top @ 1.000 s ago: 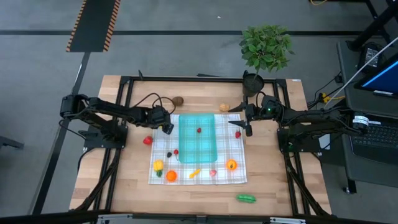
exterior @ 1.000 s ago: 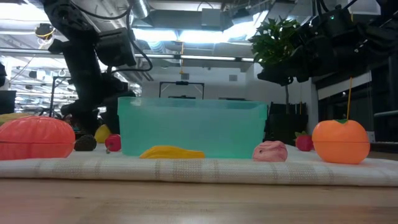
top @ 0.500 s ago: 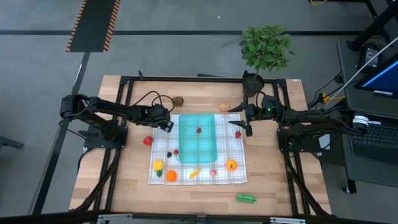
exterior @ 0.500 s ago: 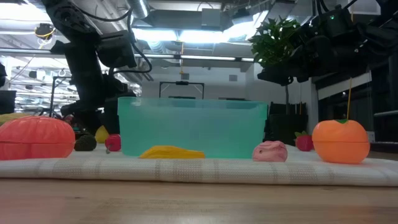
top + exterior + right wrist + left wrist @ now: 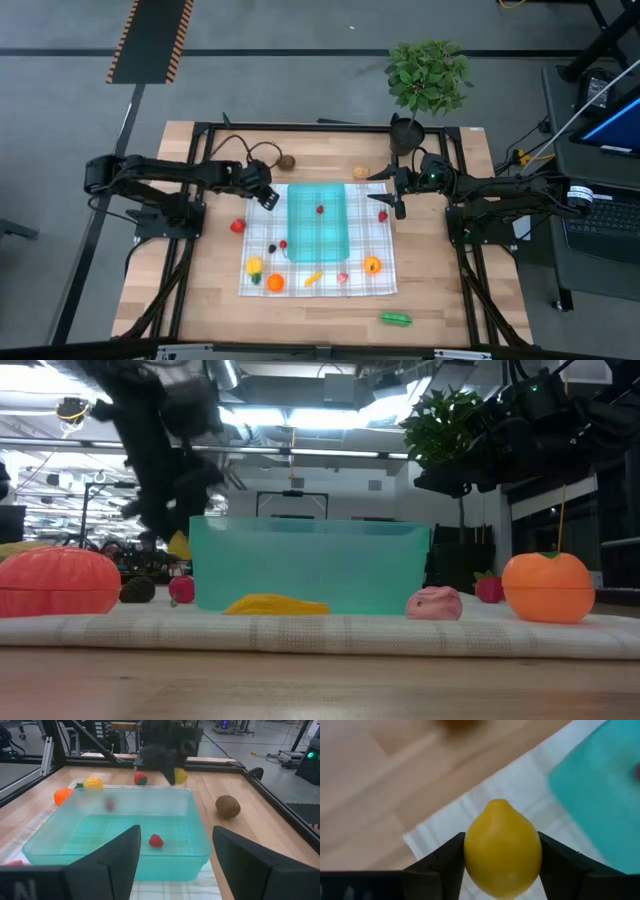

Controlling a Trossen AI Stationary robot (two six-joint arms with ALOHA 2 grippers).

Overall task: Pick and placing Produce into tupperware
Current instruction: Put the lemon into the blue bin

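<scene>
No text, label, brand, number or sign can be read in any of the views, save a letter N on a finger of the right gripper.

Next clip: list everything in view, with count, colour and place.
tupperware: one, teal, middle of cloth
strawberry: one, red, inside tupperware
lemon: one, yellow, held beside tupperware
produce on cloth: about eight, mixed colours, around tupperware
produce on bare wood: four, brown, tan, red, green
cloth: one, white-grey checked, table centre
potted plant: one, green, far edge
left gripper: shut on lemon
right gripper: open, right of tupperware
</scene>
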